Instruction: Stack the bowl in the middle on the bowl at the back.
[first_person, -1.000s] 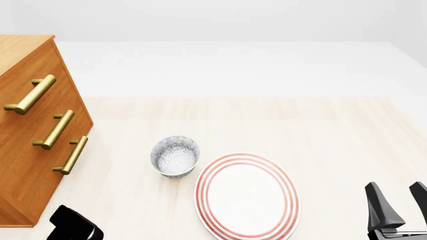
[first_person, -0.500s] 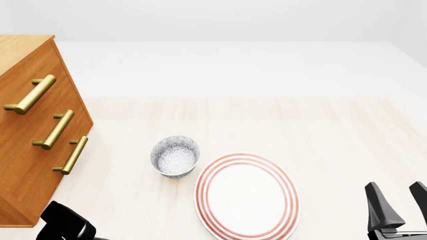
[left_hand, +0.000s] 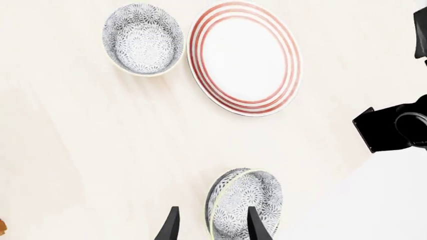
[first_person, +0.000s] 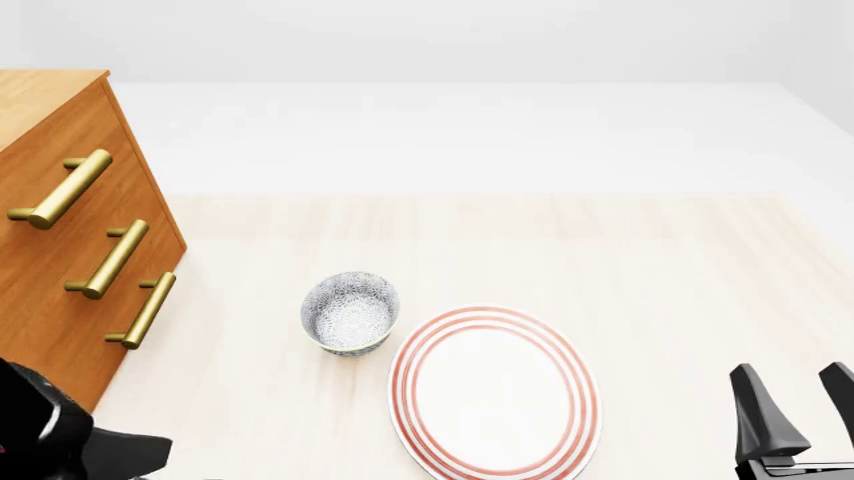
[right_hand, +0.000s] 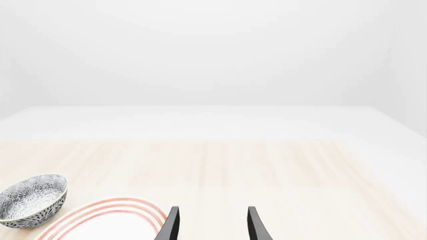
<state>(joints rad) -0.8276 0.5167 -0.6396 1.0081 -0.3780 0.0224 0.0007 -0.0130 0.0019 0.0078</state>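
Bowl in the middle (left_hand: 243, 200): small, round, deep, finely speckled grey and white, tipped a little, well apart from the plate (first_person: 494, 392) and outside the front view. Left gripper (left_hand: 213, 227) spread wide over its rim, one thin black finger over the inside, the other outside the wall, clamped on nothing. Farther left of the plate, one orange-brown wooden cabinet (first_person: 67, 250) with three brass bar handles, slanting toward the table's left edge. Just left of the plate and slightly behind it, bowl at the back (first_person: 350, 312): same speckle, paler inside, upright, close to the plate's rim yet not touching. Plate itself large, flat, oval in the front view, glossy white with three red rings near its rim. Right of the plate, near the front view's lower corner, right gripper (first_person: 801, 405), two dark tapered fingers parted and empty. Counted: two bowls, one plate, one cabinet, two grippers. Pale wood-grain table (first_person: 641, 260) bare behind and to the right of the plate, up to its far edge.
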